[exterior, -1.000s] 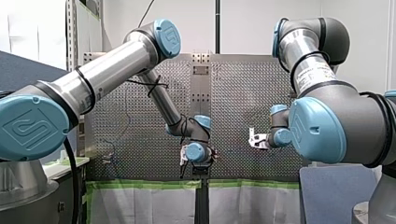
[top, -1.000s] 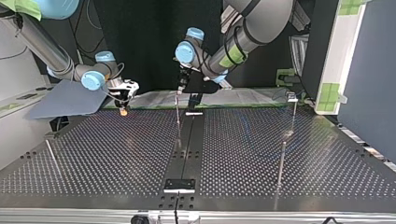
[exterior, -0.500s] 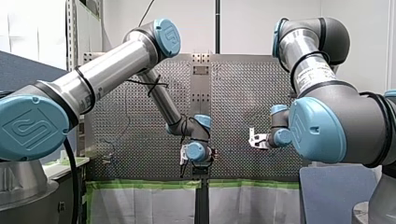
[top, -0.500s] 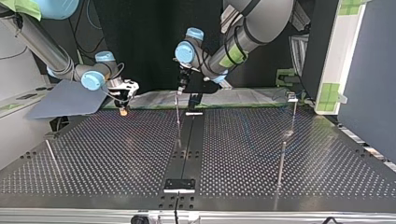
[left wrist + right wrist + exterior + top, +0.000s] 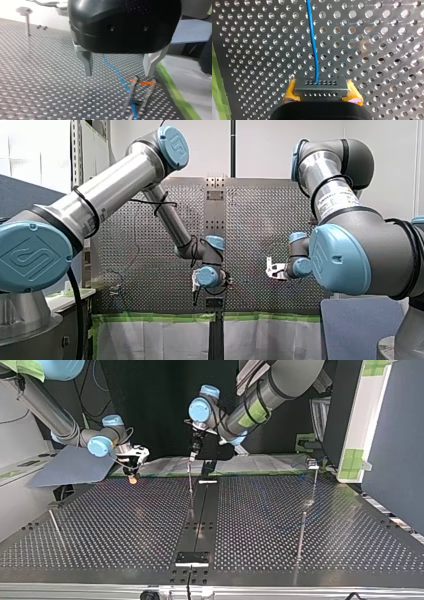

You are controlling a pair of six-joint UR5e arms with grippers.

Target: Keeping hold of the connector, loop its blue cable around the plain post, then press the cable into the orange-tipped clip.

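My right gripper (image 5: 321, 93) pinches the connector (image 5: 321, 86) between its yellow pads, close to the upright panel near its taped edge. The blue cable (image 5: 312, 37) runs straight ahead across bare holes. My left gripper (image 5: 117, 71) hangs with its metal fingers (image 5: 86, 62) spread wide, holding nothing. The cable passes under that gap and alongside the orange-tipped clip (image 5: 143, 83), which stands just inside the green tape (image 5: 172, 95). Blur hides whether the cable is seated in the clip. Open panel lies on the gripper's other side, out to a far post (image 5: 27, 17).
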